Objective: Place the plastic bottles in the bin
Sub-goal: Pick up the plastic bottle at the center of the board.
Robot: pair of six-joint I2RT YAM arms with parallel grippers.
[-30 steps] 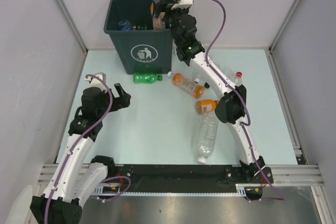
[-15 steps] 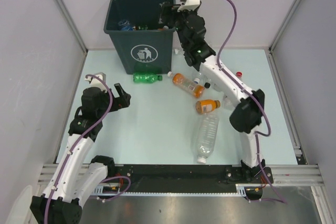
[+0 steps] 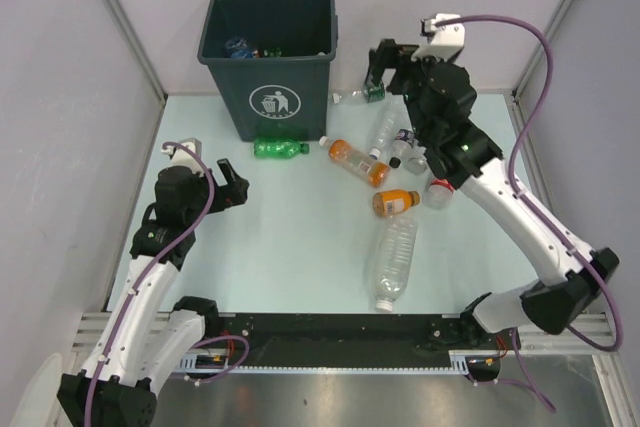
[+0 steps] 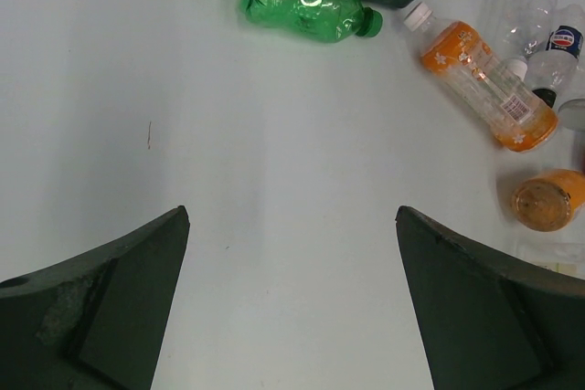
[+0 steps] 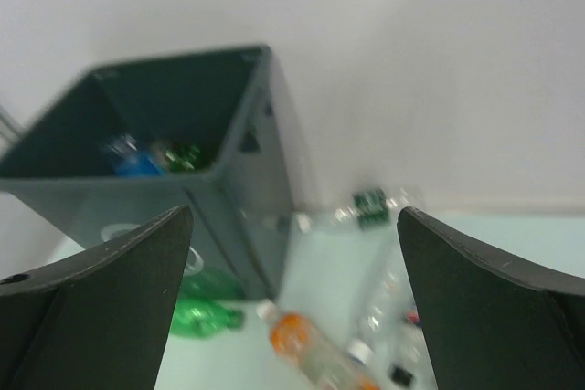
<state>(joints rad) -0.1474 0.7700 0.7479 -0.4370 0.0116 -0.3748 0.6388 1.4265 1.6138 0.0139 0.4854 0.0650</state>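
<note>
Your left gripper (image 4: 291,216) hangs over the near left of the table (image 3: 300,247), fingers wide apart, holding nothing. Your right gripper (image 3: 378,67), far, right of the bin (image 3: 240,87), is also spread wide and empty. The table is pale green, between plain grey walls (image 3: 60,97). On it lie a large clear bottle (image 3: 392,259), an orange bottle (image 3: 395,202) and, touching the bin, a green bottle (image 3: 278,149). The dark bin stands far, with some bottles inside.
</note>
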